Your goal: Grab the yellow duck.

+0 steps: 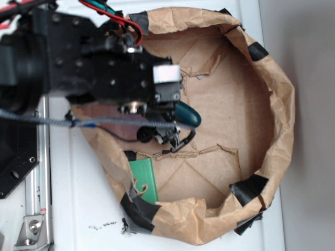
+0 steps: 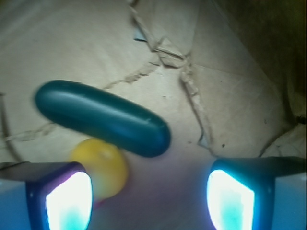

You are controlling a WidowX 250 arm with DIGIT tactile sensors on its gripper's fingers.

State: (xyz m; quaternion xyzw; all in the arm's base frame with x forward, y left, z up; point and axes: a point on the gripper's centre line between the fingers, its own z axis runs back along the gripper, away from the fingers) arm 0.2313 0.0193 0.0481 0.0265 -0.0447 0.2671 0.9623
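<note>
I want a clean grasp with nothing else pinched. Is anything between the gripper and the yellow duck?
Partly. The dark green capsule lies against the yellow duck on its far side, overlapping its top. The open gripper has one finger beside the duck.

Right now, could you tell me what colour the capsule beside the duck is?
Dark green capsule, clearest in the wrist view.
</note>
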